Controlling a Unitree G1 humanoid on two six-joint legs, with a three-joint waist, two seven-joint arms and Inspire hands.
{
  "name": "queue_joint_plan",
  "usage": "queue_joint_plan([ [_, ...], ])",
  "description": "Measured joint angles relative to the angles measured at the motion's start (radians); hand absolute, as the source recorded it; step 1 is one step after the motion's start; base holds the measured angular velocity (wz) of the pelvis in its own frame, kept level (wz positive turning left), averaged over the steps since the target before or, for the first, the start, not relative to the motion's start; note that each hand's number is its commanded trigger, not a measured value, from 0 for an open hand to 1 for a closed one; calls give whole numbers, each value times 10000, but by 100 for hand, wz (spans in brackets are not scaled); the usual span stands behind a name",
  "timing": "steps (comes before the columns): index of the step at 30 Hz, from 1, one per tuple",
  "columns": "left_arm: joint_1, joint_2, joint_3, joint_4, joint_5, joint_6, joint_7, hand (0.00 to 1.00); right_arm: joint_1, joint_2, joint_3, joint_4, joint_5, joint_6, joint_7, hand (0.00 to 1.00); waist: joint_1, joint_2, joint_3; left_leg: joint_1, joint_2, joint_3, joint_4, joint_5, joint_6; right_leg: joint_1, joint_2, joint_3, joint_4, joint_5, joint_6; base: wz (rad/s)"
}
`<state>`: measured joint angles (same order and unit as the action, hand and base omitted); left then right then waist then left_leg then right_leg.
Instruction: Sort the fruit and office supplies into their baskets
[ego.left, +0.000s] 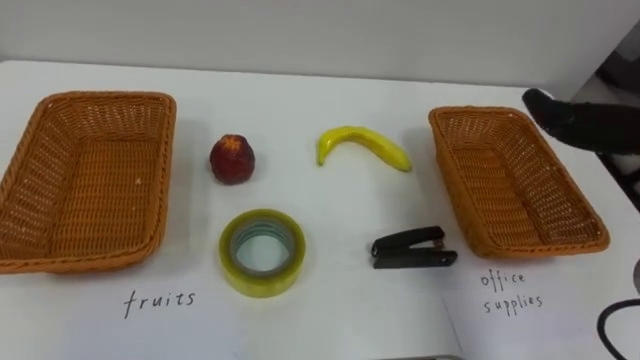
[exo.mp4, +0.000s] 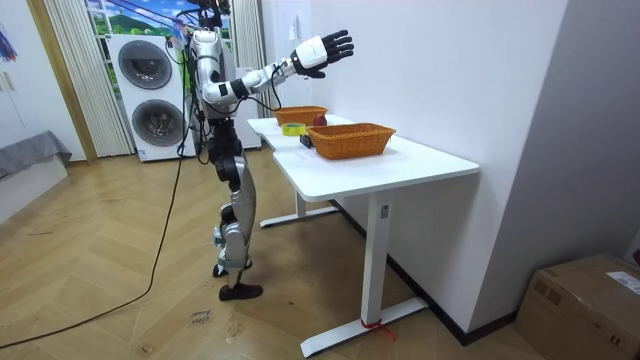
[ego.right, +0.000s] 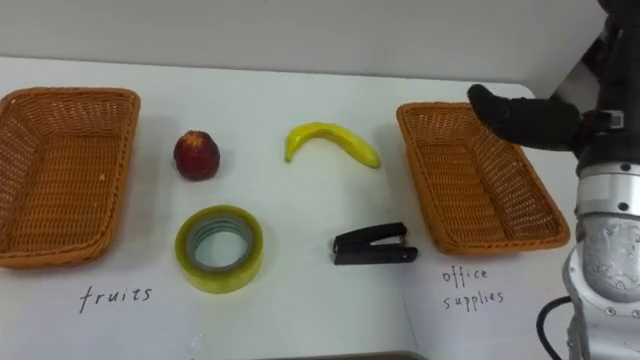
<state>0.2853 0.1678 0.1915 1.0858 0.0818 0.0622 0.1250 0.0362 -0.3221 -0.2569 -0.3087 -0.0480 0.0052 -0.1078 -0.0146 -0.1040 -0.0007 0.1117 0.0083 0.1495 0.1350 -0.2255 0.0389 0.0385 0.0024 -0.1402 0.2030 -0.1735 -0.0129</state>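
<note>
White rectangular table (ego.left: 300, 100), robot standing upright at its long edge in the room view; contents as follows. Far left: rectangular orange-brown woven wicker basket (ego.left: 100, 98), nothing inside, a handwritten label (ego.left: 160, 299) on the table surface just near of it. Far right: second rectangular orange-brown woven wicker basket (ego.left: 480, 112), likewise holding nothing, set at a slight angle, with a handwritten label on white paper (ego.left: 512, 292) near of it. Between the two baskets, four loose items, all lying on the table and none touching another. Round red fruit with a mottled skin (ego.left: 232, 159), left of centre, close to the left basket. Curved yellow banana (ego.left: 362, 146), right of the red fruit at about the same depth, its ends pointing toward the near side. Wide roll of yellowish clear tape (ego.left: 262, 285), lying flat with the hole upward, near of the red fruit. Small black stapler (ego.left: 412, 247), lying lengthwise left to right, near of the banana and just left of the right basket's near corner. Right hand (ego.right: 520, 118), dark, raised on an outstretched arm above the far right corner of the right basket, well above the table in the room view; fingers straight and spread, holding nothing
</note>
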Motion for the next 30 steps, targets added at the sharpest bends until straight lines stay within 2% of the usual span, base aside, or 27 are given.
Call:
queue_joint_plan([
  [4, 0, 7, -28, 10, 0, 1, -22, 0, 12, -11, 105, 11, -623, 142, 378, 0, 58, 15, -3, 17, 0, 1, 12, 0, 0, 19, -2, 2, 1, 5, -7, 0],
  [7, -53, 40, -79, 30, 2, 44, -89, 0, 31, -9, 511, 37, -1296, 225, 788, 0, 29, 20, -2, -5, -2, -34, 13, 0, 0, 43, -9, -20, -4, 11, -12, 4],
  [14, -308, 74, -131, 21, -2, 48, -214, 0, 45, -18, 1223, 97, -1731, 774, 2139, 0, 36, 18, -8, -49, -7, -152, 111, -1, 0, 74, -29, -130, -13, 21, -16, 4],
  [18, -372, 82, -188, -56, -2, 43, -202, 0, 48, -19, 1272, 282, -2289, 973, 2878, 0, 71, 17, -12, -106, -7, -188, 192, -1, 0, 74, -52, -238, -21, 31, -22, 5],
  [24, -459, 97, -184, -58, 6, 43, -208, 0, 193, -18, 1273, 281, -3160, 1071, 3696, 0, 227, 28, -18, -124, 1, -236, 274, -2, -2, 137, -58, -326, -78, 62, -41, 2],
  [30, -526, 100, -177, -44, 232, 48, -207, 0, 383, -18, 1275, 280, -3295, 1278, 4313, 0, 398, 23, -19, -145, 5, -242, 276, -2, -1, 183, -51, -323, -150, 121, -48, 0],
])
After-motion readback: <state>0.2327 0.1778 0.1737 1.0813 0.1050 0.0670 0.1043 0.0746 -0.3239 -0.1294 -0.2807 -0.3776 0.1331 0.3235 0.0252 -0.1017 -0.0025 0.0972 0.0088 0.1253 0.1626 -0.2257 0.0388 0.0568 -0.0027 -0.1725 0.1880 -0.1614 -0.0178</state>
